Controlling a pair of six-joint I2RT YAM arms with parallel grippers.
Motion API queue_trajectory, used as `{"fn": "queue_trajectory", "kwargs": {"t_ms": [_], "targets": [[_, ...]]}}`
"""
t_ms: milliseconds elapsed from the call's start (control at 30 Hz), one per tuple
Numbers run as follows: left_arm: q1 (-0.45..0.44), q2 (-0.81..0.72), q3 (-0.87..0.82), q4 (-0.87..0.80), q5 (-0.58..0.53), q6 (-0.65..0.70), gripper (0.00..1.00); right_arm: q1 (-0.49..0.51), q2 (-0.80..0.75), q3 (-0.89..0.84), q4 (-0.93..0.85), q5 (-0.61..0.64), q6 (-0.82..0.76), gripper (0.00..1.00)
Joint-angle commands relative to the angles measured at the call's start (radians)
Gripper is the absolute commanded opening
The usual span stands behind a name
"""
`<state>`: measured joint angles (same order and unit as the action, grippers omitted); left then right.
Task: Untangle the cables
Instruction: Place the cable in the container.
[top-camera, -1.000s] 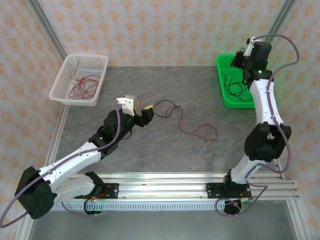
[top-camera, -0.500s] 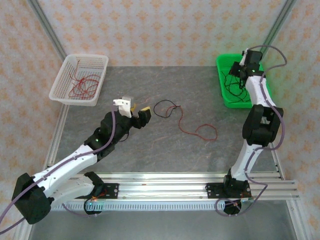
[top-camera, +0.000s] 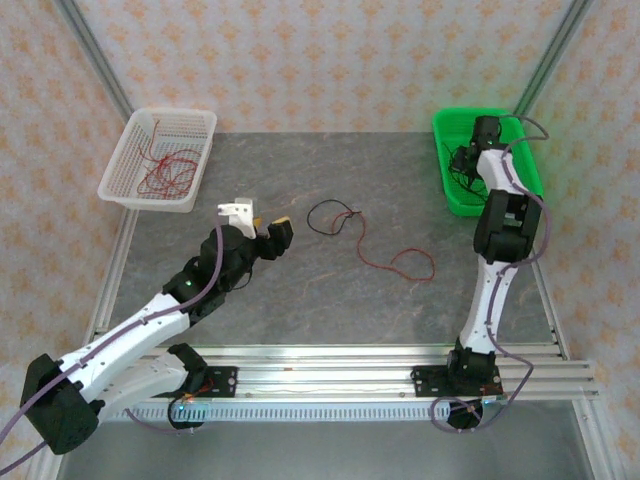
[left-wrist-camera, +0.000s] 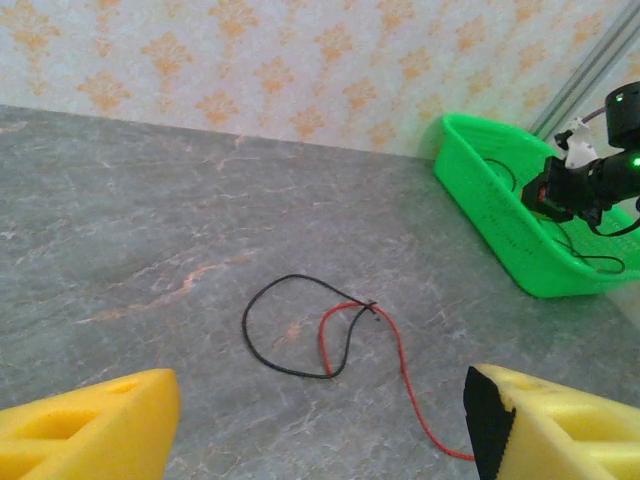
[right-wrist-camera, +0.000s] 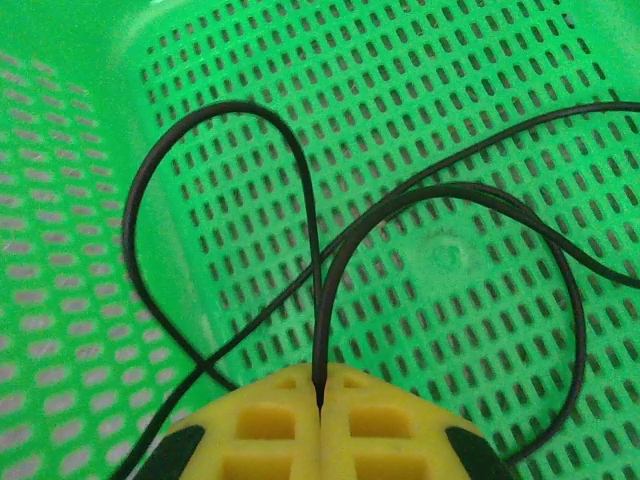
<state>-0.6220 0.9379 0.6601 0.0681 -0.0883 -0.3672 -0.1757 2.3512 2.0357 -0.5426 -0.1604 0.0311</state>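
My right gripper has its yellow pads pressed together on a black cable. The cable rises from the seam between them and loops over the perforated floor of the green basket. My left gripper stands spread wide and holds nothing, with one yellow pad in each lower corner of its wrist view.

From above, the left gripper hovers left of centre over the grey table, with bare surface all round it. The white basket sits at the upper left edge with red cables inside. The right gripper is down inside the green basket at the upper right, close to its walls.

The left wrist view shows the black loop meeting the red wire near centre, lying flat on the table. Overhead, that crossing is visible too. I read the pinch from the right wrist view; overhead, those fingers are too small to tell
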Motion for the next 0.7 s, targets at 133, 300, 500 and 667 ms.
{"fn": "queue_trajectory", "kwargs": {"t_ms": [133, 300, 500, 667], "targets": [[-0.005, 0.072, 0.095, -0.042, -0.032, 0.061, 0.76, -0.005, 0.086, 0.249, -0.057, 0.032, 0.093, 0.00], [-0.005, 0.093, 0.093, -0.006, -0.044, 0.071, 0.76, -0.010, 0.162, 0.369, -0.051, 0.051, 0.155, 0.00], [-0.005, 0.127, 0.074, 0.023, -0.050, 0.051, 0.76, -0.012, 0.200, 0.357, -0.057, 0.029, 0.171, 0.08], [-0.005, 0.176, 0.115, -0.040, -0.074, 0.007, 0.76, -0.013, 0.181, 0.328, -0.080, -0.001, 0.156, 0.30]]}}
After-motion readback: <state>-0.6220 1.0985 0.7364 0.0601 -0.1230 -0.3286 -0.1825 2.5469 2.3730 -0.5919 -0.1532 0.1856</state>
